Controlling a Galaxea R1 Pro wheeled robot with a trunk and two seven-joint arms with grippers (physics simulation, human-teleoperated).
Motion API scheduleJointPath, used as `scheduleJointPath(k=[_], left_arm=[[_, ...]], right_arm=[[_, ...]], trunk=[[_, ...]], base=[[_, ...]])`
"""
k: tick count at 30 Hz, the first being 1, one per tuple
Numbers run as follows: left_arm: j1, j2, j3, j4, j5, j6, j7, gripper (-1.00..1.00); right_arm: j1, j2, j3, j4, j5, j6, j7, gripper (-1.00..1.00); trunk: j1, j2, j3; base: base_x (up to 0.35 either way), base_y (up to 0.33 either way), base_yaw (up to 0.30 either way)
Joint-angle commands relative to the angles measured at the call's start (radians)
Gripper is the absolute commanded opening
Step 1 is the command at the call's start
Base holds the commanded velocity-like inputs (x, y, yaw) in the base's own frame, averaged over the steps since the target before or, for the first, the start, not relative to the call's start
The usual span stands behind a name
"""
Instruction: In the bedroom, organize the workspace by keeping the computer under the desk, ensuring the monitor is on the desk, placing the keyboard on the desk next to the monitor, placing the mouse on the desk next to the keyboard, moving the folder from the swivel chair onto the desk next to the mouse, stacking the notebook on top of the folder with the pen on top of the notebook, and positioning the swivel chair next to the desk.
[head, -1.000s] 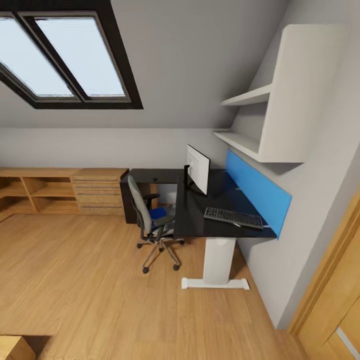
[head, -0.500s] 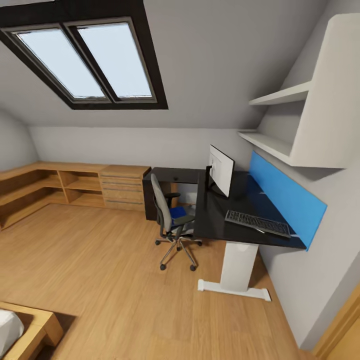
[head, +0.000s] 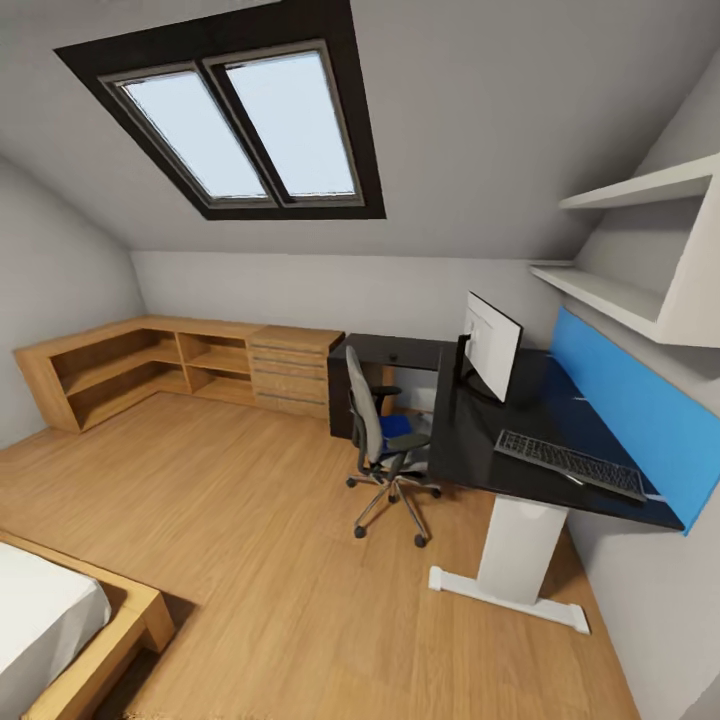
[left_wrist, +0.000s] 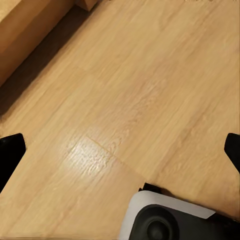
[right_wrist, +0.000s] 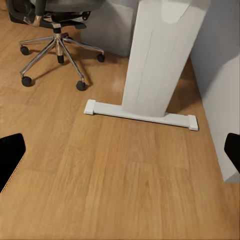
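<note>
A black-topped desk (head: 470, 450) on a white leg stands against the right wall. The monitor (head: 490, 345) stands upright on it, and the keyboard (head: 570, 463) lies nearer the desk's front end. The grey swivel chair (head: 385, 440) is pulled up at the desk's left side with the blue folder (head: 400, 425) on its seat. I cannot make out the mouse, notebook or pen. My left gripper (left_wrist: 120, 155) hangs open over bare floor. My right gripper (right_wrist: 120, 152) is open above the floor near the desk's white leg (right_wrist: 160, 55) and the chair's wheeled base (right_wrist: 57, 50).
Low wooden shelving (head: 150, 365) and drawers (head: 290, 375) line the far wall under a skylight. A bed corner (head: 60, 620) sits at lower left. White wall shelves (head: 640, 250) and a blue panel (head: 640, 410) hang over the desk. Open wooden floor lies between me and the chair.
The camera has swung left, so the desk and chair sit further right in the picture and the bed corner has come into view. Nothing in the room has moved.
</note>
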Motion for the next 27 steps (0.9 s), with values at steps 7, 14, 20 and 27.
scheduleJointPath(k=[7, 14, 20, 27], left_arm=[[0.0, 0.0, -0.008, -0.002, 0.0, -0.052, 0.009, 1.0], [0.0, -0.002, -0.012, -0.002, 0.0, -0.059, 0.01, 1.0], [0.0, -0.002, -0.012, -0.002, 0.0, -0.057, 0.01, 1.0], [0.0, -0.002, -0.013, -0.002, 0.0, -0.057, 0.01, 1.0]], right_arm=[[-0.001, 0.0, 0.007, 0.001, 0.004, 0.0, 0.003, 1.0], [-0.001, -0.002, 0.009, 0.018, 0.009, 0.0, 0.007, 1.0], [-0.001, -0.002, 0.009, 0.026, 0.009, -0.002, 0.008, 1.0], [-0.001, -0.002, 0.009, 0.027, 0.01, -0.003, 0.008, 1.0]], trunk=[[0.001, -0.002, -0.002], [0.001, -0.002, -0.002], [0.001, -0.002, -0.002], [0.001, -0.002, -0.002]], base=[[0.0, 0.216, 0.121], [0.0, 0.314, 0.01], [0.0, 0.322, 0.001], [0.0, 0.323, 0.0]])
